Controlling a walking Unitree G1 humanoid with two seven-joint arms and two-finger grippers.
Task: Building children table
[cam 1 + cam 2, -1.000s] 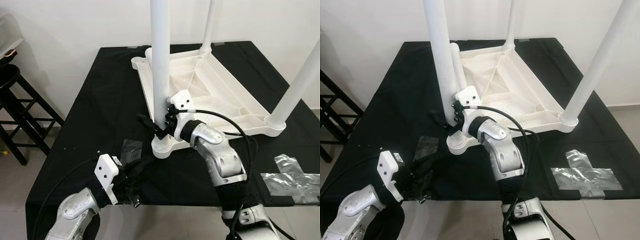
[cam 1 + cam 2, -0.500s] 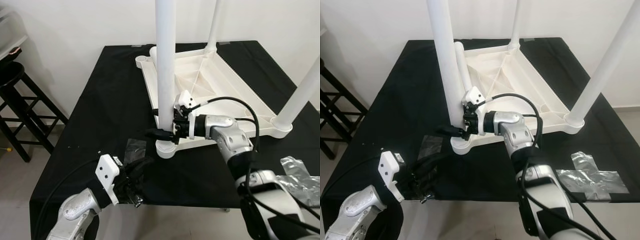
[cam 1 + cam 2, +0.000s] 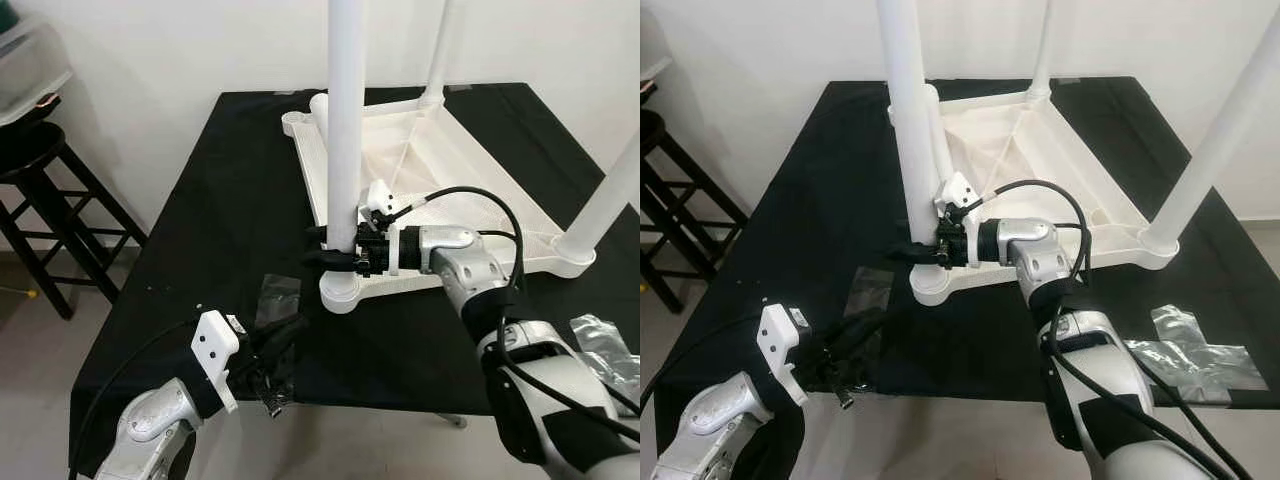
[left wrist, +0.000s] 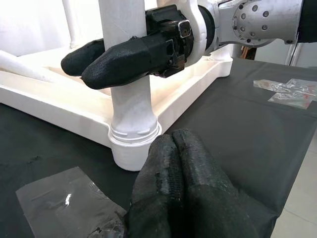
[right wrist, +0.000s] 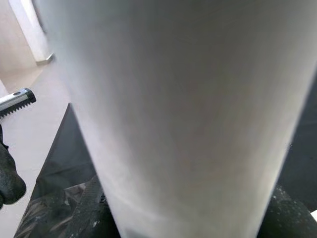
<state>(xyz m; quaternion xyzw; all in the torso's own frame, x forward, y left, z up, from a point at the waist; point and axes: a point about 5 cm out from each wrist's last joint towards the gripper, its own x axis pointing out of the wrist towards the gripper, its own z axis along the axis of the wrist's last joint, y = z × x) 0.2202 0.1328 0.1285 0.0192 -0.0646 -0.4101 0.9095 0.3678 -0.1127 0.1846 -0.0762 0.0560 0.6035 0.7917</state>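
Note:
The white children's table (image 3: 312,180) lies upside down on a black-covered table (image 3: 220,200). Three white legs stand up from its corners: the near-left leg (image 3: 345,120), a back one (image 3: 440,50) and a right one (image 3: 610,190). Another leg (image 3: 938,140) lies along its left rim. My right gripper (image 3: 325,258) is shut on the near-left leg (image 4: 130,109) just above its socket, one finger (image 4: 124,57) on each side. My left gripper (image 4: 173,148) is shut and holds nothing, low at the black table's front edge, short of that socket.
Silver tape patches stick to the cloth near the front left (image 3: 278,292) and at the right (image 3: 605,335). A black stool (image 3: 40,180) stands left of the table, with a clear box (image 3: 30,60) above it. A white wall is behind.
The camera has shifted, so the whole scene sits further right. My right forearm has swung from below to level, its gripper staying on the leg. The left arm holds still.

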